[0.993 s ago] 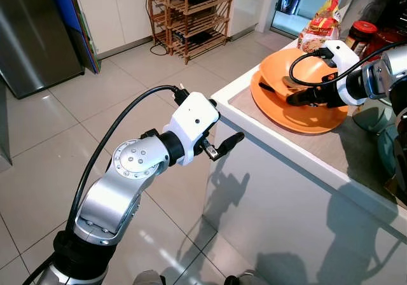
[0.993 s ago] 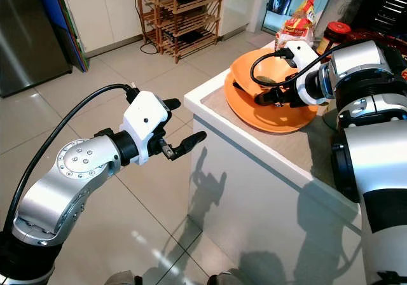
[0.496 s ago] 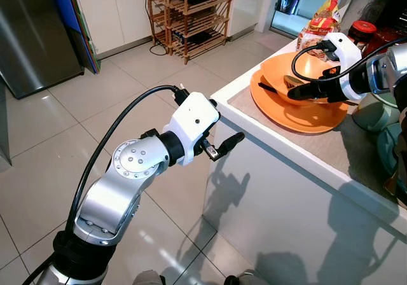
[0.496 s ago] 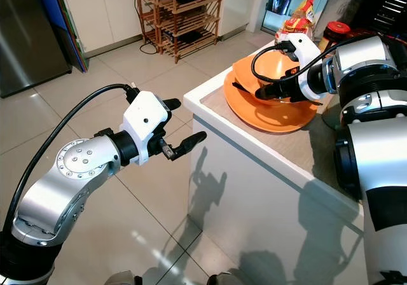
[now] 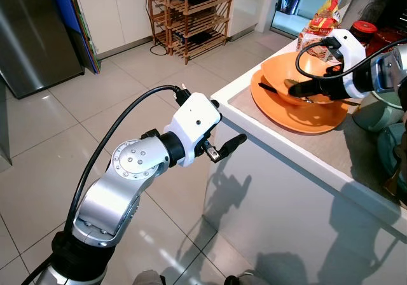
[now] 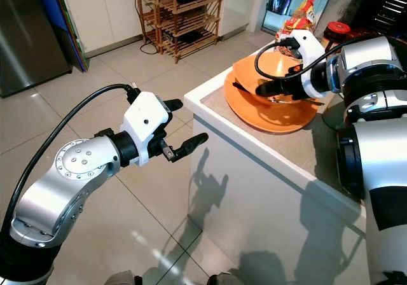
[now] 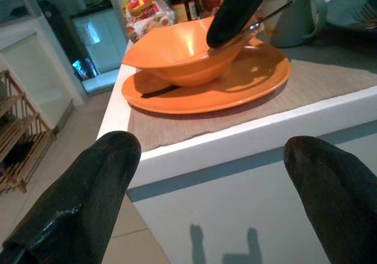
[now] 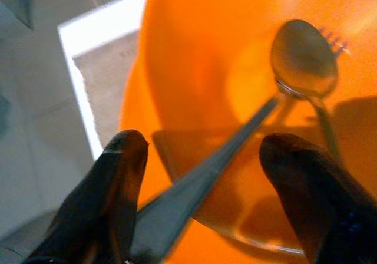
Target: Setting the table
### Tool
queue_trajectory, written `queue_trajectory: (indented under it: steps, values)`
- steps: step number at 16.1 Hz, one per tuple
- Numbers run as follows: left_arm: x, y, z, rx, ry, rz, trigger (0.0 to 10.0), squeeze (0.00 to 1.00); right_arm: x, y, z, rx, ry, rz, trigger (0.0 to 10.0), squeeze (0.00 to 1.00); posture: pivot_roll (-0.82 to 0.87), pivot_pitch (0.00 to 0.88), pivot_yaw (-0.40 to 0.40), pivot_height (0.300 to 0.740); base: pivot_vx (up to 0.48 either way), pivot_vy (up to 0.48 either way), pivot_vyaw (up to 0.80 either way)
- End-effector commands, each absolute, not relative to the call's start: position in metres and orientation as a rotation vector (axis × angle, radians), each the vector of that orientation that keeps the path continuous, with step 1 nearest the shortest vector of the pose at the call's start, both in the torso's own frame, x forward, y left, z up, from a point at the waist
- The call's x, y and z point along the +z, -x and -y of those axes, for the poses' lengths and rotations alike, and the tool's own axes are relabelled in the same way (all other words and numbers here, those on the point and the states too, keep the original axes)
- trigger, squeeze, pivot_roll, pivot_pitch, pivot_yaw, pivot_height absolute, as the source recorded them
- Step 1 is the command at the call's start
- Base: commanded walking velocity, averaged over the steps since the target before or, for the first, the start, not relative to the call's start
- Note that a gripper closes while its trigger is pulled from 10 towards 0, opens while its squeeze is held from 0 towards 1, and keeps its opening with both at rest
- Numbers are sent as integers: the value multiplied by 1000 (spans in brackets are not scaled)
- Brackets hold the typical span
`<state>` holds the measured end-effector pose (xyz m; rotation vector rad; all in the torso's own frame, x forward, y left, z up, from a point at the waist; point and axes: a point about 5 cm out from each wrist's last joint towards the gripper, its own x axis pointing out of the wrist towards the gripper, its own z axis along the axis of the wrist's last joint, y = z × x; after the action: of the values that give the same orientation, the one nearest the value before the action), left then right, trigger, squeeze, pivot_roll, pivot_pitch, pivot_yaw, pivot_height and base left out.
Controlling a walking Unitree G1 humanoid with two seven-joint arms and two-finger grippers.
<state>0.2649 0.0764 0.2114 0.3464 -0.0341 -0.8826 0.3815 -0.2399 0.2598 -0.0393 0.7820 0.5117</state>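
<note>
An orange bowl (image 5: 283, 74) sits in an orange plate (image 5: 280, 112) on a brown placemat (image 5: 245, 99) at the counter's corner. A metal spoon (image 8: 303, 58) and a fork (image 8: 331, 39) lie inside the bowl. My right gripper (image 5: 297, 89) hovers over the bowl's near rim, open, with the fork's handle running between its fingers (image 8: 121, 181), not clamped. My left gripper (image 6: 186, 121) is open and holds nothing; it hangs in the air off the counter's corner, pointing at the plate (image 7: 206, 96).
The white counter (image 5: 273, 146) drops to a tiled floor on my left. Behind the plate stand a teal mug (image 5: 375, 113), a red-lidded jar (image 5: 361, 34) and a snack bag (image 5: 321, 24). A wooden rack (image 5: 191, 18) and a steel fridge (image 5: 32, 37) stand farther off.
My right gripper has barely moved, still over the bowl's rim. The left arm has barely moved.
</note>
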Motion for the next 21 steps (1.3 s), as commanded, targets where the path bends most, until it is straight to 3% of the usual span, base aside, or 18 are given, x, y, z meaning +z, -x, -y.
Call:
queue_trajectory:
  steps: [1,5,7,14,15,17,21]
  values:
    - [213,-261,-72,-917,-349,41,10000,0,267,-381,244,501,61,-771,10000,537,20,0,-58,740,0,0,0]
    - [215,-264,-69,-920,-348,53,10000,0,278,-386,235,472,-166,-649,10000,482,12,0,-53,740,0,0,0]
    - [216,-264,-69,-924,-351,55,10000,0,279,-386,232,477,-174,-661,10000,0,14,0,-49,740,0,0,0]
    - [215,-267,-68,-927,-357,49,10000,0,254,-398,216,205,-121,-686,10000,0,12,0,-53,740,0,0,0]
    - [215,-267,-68,-926,-359,50,10000,0,254,-399,216,182,-138,-679,9333,0,12,0,-53,740,0,0,0]
    - [215,-267,-70,-924,-360,50,10000,0,254,-399,216,157,-160,-676,10000,0,14,0,-56,740,0,0,0]
    - [214,-266,-70,-930,-361,44,10000,0,249,-397,216,108,-261,-698,10000,0,10,0,-52,740,0,0,0]
